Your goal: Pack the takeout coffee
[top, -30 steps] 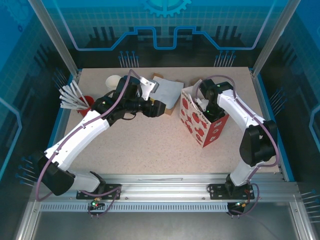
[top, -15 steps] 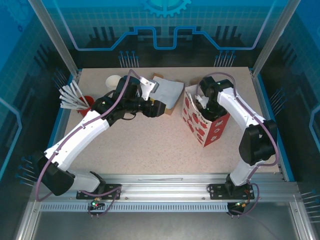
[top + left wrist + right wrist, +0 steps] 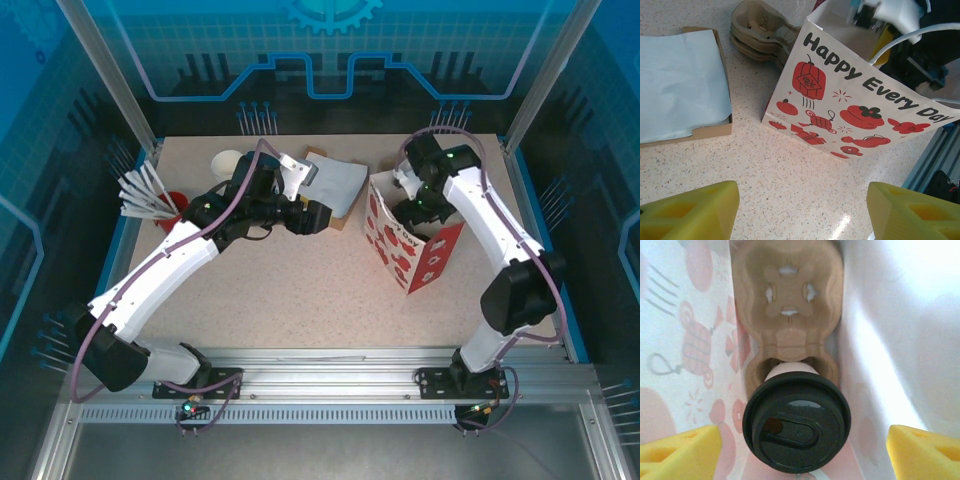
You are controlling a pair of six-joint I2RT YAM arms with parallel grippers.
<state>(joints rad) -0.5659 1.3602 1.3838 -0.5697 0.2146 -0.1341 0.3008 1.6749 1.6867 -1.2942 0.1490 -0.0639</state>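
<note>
Now that the right gripper (image 3: pixel 802 452) has sprung its jaws wide in the last second, the drop looks done.

Nearest us, right of centre, is the white paper bag with red lantern prints (image 3: pixel 405 255). It stands upright on the speckled table (image 3: pixel 790 185), mouth open.

Inside it is the takeout coffee, a pale paper cup under a round black plastic lid (image 3: pixel 796 425). It sits upright in one pocket of a brown moulded-pulp cup carrier (image 3: pixel 787 315) on the bag floor; the other pocket is empty.

The right gripper's jaws stand either side of the lid, well clear and touching nothing, so the cup is released. A second ago that wrist was lower in the bag. Now it's higher and toward the far edge, backing out.

The left gripper (image 3: pixel 800 215) hasn't moved. Its jaws are apart and empty, hovering over bare table left of the bag.

Beyond that are a shallow cardboard box lined with pale blue paper (image 3: pixel 680 85) and a stack of spare pulp carriers (image 3: pixel 757 32).

My read: the coffee is packed. What's left is clearing the bag mouth without snagging the wall or handle.
</note>
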